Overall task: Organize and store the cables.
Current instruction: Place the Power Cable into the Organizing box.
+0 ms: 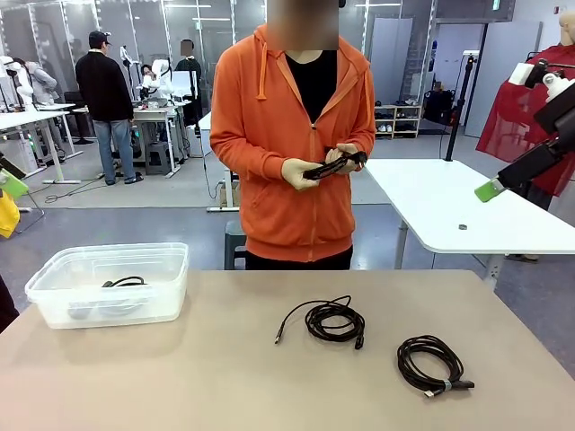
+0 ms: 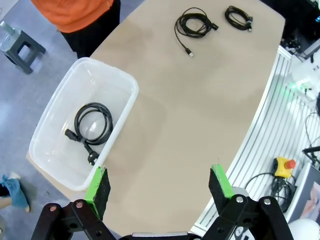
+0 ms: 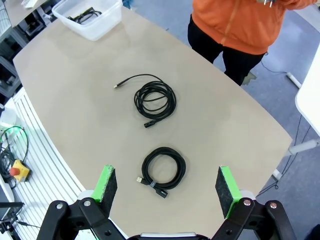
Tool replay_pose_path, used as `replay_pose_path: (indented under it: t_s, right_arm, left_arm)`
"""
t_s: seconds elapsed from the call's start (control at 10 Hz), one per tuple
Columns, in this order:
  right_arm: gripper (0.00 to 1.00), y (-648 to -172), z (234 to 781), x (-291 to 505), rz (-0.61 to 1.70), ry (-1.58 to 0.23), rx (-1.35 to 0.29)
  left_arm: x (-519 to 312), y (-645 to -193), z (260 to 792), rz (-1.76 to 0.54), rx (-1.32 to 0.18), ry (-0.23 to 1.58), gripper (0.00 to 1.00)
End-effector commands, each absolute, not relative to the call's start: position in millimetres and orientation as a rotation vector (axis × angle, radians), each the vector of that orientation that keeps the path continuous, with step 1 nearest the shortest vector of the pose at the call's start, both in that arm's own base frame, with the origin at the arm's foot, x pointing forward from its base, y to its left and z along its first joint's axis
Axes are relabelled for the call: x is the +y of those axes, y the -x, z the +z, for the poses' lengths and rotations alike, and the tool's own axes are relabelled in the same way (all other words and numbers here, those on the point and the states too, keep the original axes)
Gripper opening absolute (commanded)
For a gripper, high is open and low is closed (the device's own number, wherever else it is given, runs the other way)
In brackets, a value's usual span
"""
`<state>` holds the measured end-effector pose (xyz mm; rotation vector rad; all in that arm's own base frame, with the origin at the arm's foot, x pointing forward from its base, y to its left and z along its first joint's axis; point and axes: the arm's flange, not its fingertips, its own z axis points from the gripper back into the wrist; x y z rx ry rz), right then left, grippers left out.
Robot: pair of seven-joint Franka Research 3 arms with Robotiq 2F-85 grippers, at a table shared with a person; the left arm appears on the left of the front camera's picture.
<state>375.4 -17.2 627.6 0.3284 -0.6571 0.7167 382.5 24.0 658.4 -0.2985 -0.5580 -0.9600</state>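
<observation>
Two black cable coils lie on the tan table: one with a loose tail (image 1: 334, 321) (image 2: 195, 24) (image 3: 155, 100), and a tighter one (image 1: 433, 364) (image 2: 239, 17) (image 3: 163, 167) to its right. Another coil with a round plug (image 2: 93, 124) (image 1: 126, 282) rests inside the clear plastic bin (image 1: 162, 301) (image 2: 132, 97) (image 3: 102, 27) at the table's left. The person in an orange hoodie holds one more cable (image 1: 334, 164) in gloved hands. My left gripper (image 2: 159, 187) hangs open high above the bin's near side. My right gripper (image 3: 166, 184) (image 1: 492, 189) is open, high above the tighter coil.
The table's middle (image 1: 225, 359) between the bin and the coils is bare. A white table (image 1: 467, 206) stands behind on the right, and other people work at benches far back left. An emergency stop button (image 2: 283, 167) sits off the table's near edge.
</observation>
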Motion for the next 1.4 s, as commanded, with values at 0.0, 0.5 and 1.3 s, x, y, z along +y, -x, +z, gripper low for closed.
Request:
replay_pose_path:
  t_s: [0.0,0.5,1.3]
  right_arm:
    - [1.00,-375.1,627.2,-17.6,0.718,-0.328,-0.654]
    - [1.00,-375.1,627.2,-17.6,0.718,-0.328,-0.654]
    - [1.00,-375.1,627.2,-17.6,0.718,-0.328,-0.654]
  left_arm:
    - [24.1,-382.7,658.8,-0.966,-0.562,0.294,1.00]
    - [24.1,-382.7,658.8,-0.966,-0.562,0.294,1.00]
    - [24.1,-382.7,658.8,-0.966,-0.562,0.294,1.00]
